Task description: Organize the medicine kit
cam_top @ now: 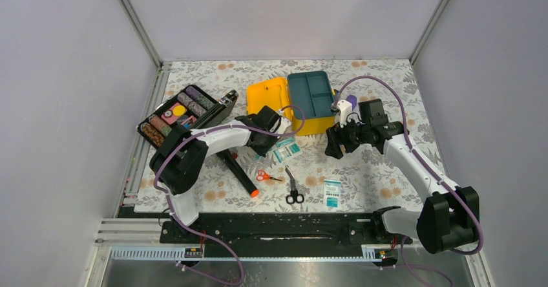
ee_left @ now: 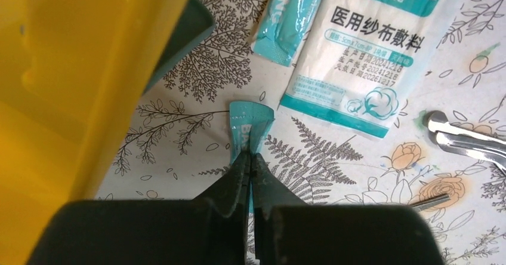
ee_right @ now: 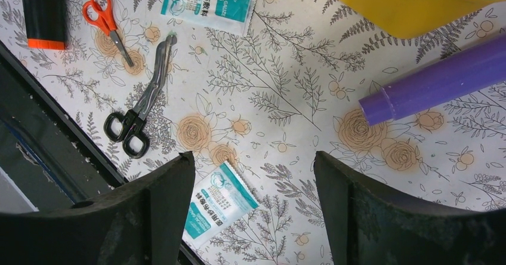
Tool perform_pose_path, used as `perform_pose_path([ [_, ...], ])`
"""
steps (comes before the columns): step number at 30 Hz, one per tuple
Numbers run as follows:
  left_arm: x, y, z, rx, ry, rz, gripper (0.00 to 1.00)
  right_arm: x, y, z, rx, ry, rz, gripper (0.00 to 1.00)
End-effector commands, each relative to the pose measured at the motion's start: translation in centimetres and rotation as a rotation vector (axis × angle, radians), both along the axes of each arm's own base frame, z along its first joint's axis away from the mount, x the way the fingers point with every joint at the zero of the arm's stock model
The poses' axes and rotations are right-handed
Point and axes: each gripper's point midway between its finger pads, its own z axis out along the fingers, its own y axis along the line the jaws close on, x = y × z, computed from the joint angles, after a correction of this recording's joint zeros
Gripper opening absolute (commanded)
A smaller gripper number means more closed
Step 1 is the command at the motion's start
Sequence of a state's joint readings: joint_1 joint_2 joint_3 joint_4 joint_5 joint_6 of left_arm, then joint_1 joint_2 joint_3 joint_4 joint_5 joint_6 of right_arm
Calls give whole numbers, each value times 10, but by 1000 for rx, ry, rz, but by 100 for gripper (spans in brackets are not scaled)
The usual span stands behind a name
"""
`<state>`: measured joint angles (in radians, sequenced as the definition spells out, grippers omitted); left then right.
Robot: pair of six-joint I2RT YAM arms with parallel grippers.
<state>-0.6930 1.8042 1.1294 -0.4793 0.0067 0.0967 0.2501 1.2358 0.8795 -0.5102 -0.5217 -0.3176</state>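
The yellow medicine kit (cam_top: 274, 97) lies open at the back centre, with its teal insert tray (cam_top: 313, 93) in it. My left gripper (cam_top: 268, 139) is just in front of the kit. In the left wrist view it (ee_left: 250, 155) is shut on a small teal sachet (ee_left: 250, 120), next to the kit's yellow wall (ee_left: 59, 68). My right gripper (cam_top: 336, 146) hovers open and empty to the right of the kit. In the right wrist view it (ee_right: 253, 160) is above a gauze dressing packet (ee_right: 218, 202). A purple tube (ee_right: 435, 83) lies close to the kit's edge (ee_right: 406, 2).
A gauze packet (cam_top: 286, 150) and a teal sachet (ee_left: 289, 20) lie by the left gripper. Orange scissors (cam_top: 265, 176), black-handled shears (cam_top: 293, 188), a black stick with an orange tip (cam_top: 239, 170) and another gauze packet (cam_top: 332, 193) lie nearer the front. A black tray of coloured rolls (cam_top: 181, 114) stands at the left.
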Motion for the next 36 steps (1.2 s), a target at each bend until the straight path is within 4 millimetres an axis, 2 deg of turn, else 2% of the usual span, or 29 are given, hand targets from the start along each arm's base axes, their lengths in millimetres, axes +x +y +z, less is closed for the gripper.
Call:
perform_pose_path([
  [1, -9, -1, 15, -33, 19, -53, 0, 9, 3, 15, -1, -56, 11, 79],
  [4, -22, -2, 38, -98, 6, -139, 0, 9, 1, 19, -14, -58, 14, 79],
  [7, -34, -16, 75, -216, -45, -288, 0, 11, 0, 27, -25, -68, 8, 79],
  [10, -32, -29, 115, -340, -109, -394, 0, 13, 0, 35, -20, -65, -12, 79],
  [14, -21, -49, 163, -474, -161, -504, 0, 18, 1, 50, 5, -62, -66, 79],
  [17, -8, -72, 200, -578, -202, -510, 0, 27, -1, 64, 12, -74, -139, 81],
  [20, 18, -97, 230, -676, -224, -408, 0, 42, -13, 78, 0, -98, -263, 83],
  [21, 31, -105, 247, -710, -247, -358, 0, 49, -21, 84, -4, -108, -334, 85],
  [22, 43, -111, 255, -734, -250, -307, 0, 55, -27, 88, -8, -115, -389, 85],
  [26, 78, -136, 275, -847, -209, -107, 0, 71, -51, 100, -21, -131, -571, 88],
  [29, 106, -153, 279, -949, -158, 65, 0, 76, -62, 99, -34, -126, -630, 88],
  [33, 137, -179, 267, -1035, -106, 154, 0, 78, -66, 93, -31, -96, -661, 88],
  [36, 160, -187, 258, -1073, -117, 223, 0, 76, -64, 89, -23, -84, -661, 87],
])
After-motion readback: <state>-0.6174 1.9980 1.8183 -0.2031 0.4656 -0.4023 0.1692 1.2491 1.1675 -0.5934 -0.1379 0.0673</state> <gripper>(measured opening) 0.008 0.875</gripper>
